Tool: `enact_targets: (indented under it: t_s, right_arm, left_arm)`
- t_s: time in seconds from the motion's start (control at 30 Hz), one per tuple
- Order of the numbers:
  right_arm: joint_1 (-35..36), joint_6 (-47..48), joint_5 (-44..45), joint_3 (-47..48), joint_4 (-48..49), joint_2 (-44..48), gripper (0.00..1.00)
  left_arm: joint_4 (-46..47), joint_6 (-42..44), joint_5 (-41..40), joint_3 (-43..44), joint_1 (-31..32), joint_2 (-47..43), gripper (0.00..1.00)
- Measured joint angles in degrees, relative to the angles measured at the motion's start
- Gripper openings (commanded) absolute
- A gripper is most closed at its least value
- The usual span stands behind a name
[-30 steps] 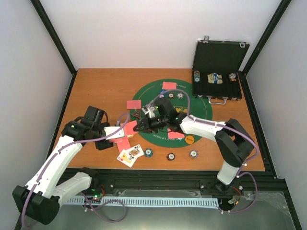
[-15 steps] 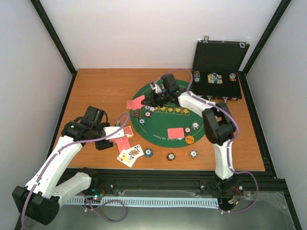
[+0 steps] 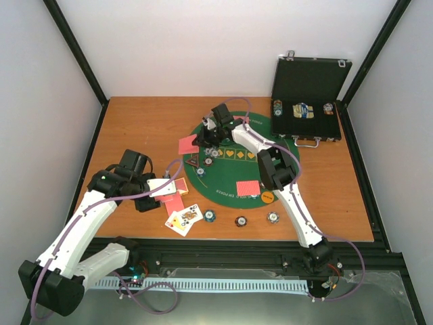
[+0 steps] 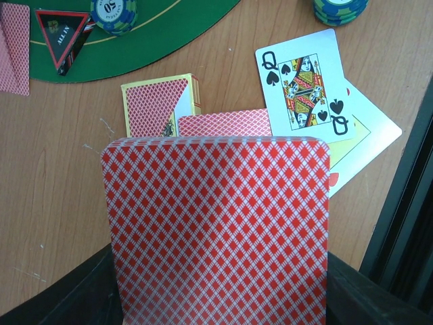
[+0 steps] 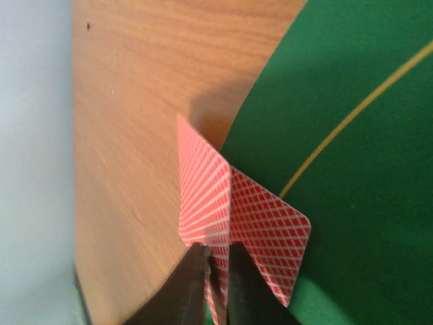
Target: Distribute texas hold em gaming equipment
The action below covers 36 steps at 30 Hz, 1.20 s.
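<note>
My right gripper is opening to let go of a red-backed playing card. The card bends between the fingers and hangs over the far left edge of the green mat. My left gripper is shut on a stack of red-backed cards, held left of the mat. Below it lie a queen of spades and other face-up cards. A red-edged triangle sits at the mat's left rim.
A card box lies by the held stack. Another red-backed card and an orange disc rest on the mat's near side. Three chips line the front of the table. The open black case stands far right.
The right arm swung from beside the left gripper's stack out to the mat's far left edge, carrying a card. The left arm stayed still.
</note>
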<state>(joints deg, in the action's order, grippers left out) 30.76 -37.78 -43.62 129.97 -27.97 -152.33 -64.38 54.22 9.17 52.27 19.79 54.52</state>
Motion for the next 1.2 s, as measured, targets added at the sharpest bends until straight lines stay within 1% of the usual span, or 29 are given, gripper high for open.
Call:
enact_targets:
  t_s: [0.07,0.17,0.23,0.3,0.5,0.6,0.7,0.77,0.87,1.0,1.07,1.13,1.2]
  right_arm:
    - [0.0,-0.1,0.4,1.8,-1.1,-0.8,0.38]
    - [0.0,0.6,1.2,2.8,-2.8,-0.8,0.5]
    - [-0.1,1.1,2.0,2.7,-3.9,-0.5,0.53]
    - [-0.2,2.0,2.5,1.2,-4.4,0.8,0.53]
    - [-1.2,3.8,4.6,-7.3,-6.2,11.1,0.54]
    - [-1.6,4.0,4.8,-15.0,-4.3,19.8,0.56]
    - [-1.7,3.0,4.3,-27.9,1.6,30.9,0.59]
    - [-1.0,1.6,3.8,-38.1,5.9,38.7,0.61]
    - [2.6,-0.6,3.7,-53.0,13.0,48.1,0.62]
    - [9.6,-5.3,3.8,-66.1,21.7,54.2,0.63]
    - [13.4,-8.0,3.8,-70.9,25.7,56.1,0.63]
    - [16.0,-10.5,4.0,-73.4,29.1,57.0,0.63]
    - [17.6,-12.3,4.2,-73.9,31.8,57.1,0.63]
  left_arm:
    - [0.0,0.0,0.0,0.0,0.0,0.0,0.3]
    - [0.0,0.0,0.0,0.0,0.0,0.0,0.3]
    - [0.0,0.0,0.0,0.0,0.0,0.0,0.3]
    - [0.0,0.0,0.0,0.0,0.0,0.0,0.3]
    - [0.0,-0.3,0.3,0.0,0.0,0.0,0.3]
    - [0.0,-0.5,0.3,0.1,0.0,0.0,0.3]
    - [0.0,-0.7,0.4,0.3,0.0,0.0,0.3]
    - [-0.1,-0.9,0.5,0.6,0.0,0.0,0.3]
    - [-0.1,-1.3,0.5,0.9,0.0,-0.1,0.3]
    - [-0.3,-1.5,0.5,1.0,0.0,-0.2,0.3]
    - [-0.6,-1.5,0.5,1.1,0.0,-0.2,0.3]
    - [-0.9,-1.5,0.5,1.2,0.0,-0.2,0.3]
    - [-1.1,-1.5,0.5,1.3,0.0,-0.2,0.3]
